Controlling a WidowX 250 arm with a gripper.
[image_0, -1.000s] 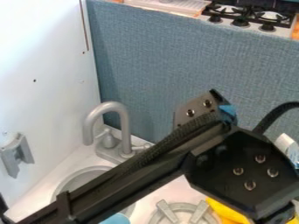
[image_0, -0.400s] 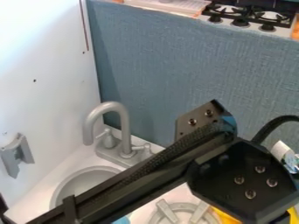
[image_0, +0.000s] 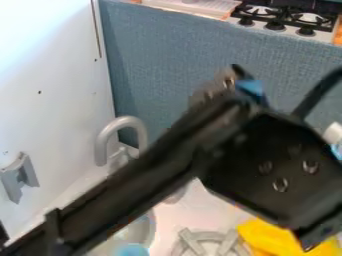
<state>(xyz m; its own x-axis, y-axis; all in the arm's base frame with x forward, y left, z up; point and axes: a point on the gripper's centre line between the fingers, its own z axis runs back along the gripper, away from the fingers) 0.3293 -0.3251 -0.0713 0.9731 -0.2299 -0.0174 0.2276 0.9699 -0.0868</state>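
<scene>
The black arm (image_0: 113, 202) slants across the sink (image_0: 151, 230) and faucet (image_0: 142, 131), its wide wrist end above the yellow thing (image_0: 270, 237) on the bench (image_0: 207, 210). Whether the gripper is apart, together or clamped on something, I cannot tell. The yellow thing lies at the lower right, just beside the burner (image_0: 192, 243) — partly hidden by the arm. It looks light, probably cloth or thin plastic; if cloth, it would sag and want a pinch on a raised fold, if plastic, a gentle squeeze across its narrower part. A blue thing (image_0: 132, 250) lies by the sink's lower edge.
</scene>
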